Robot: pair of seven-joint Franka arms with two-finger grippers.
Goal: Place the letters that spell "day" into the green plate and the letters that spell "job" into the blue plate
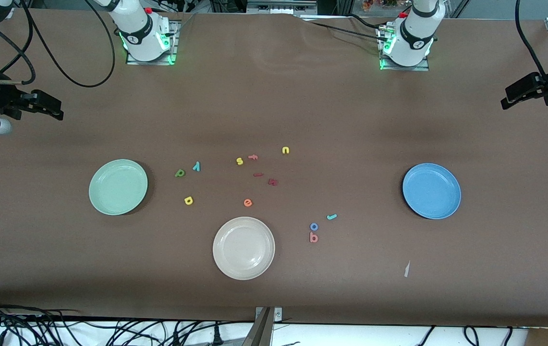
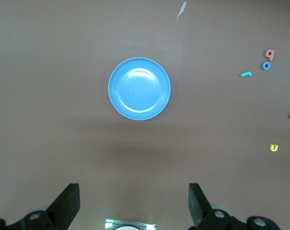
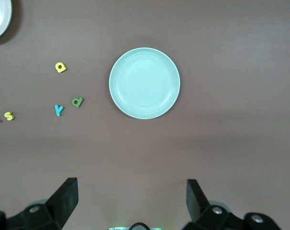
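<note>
The green plate (image 1: pixel 118 187) (image 3: pixel 144 83) lies toward the right arm's end, bare. Beside it lie the dark green "d" (image 1: pixel 179 173) (image 3: pixel 77 101), teal "y" (image 1: pixel 197 166) (image 3: pixel 59 110) and yellow "a" (image 1: pixel 188 200) (image 3: pixel 61 67). The blue plate (image 1: pixel 431 191) (image 2: pixel 139 88), also bare, lies toward the left arm's end. The teal "j" (image 1: pixel 332 216) (image 2: pixel 246 74), blue "o" (image 1: pixel 314 226) (image 2: pixel 266 65) and salmon "b" (image 1: pixel 313 237) (image 2: pixel 270 54) lie close together between it and the cream plate. My right gripper (image 1: pixel 58 110) (image 3: pixel 130 194) and left gripper (image 1: pixel 505 102) (image 2: pixel 134 196) hang open, holding nothing, high over their ends of the table.
A cream-white plate (image 1: pixel 243 248) sits nearest the front camera. Mid-table lie a yellow "s" (image 1: pixel 239 161), a salmon letter (image 1: pixel 253 156), a yellow "n" (image 1: pixel 286 150), two dark red letters (image 1: pixel 273 181) and an orange "e" (image 1: pixel 248 203). A paper scrap (image 1: pixel 406 269) lies near the front edge.
</note>
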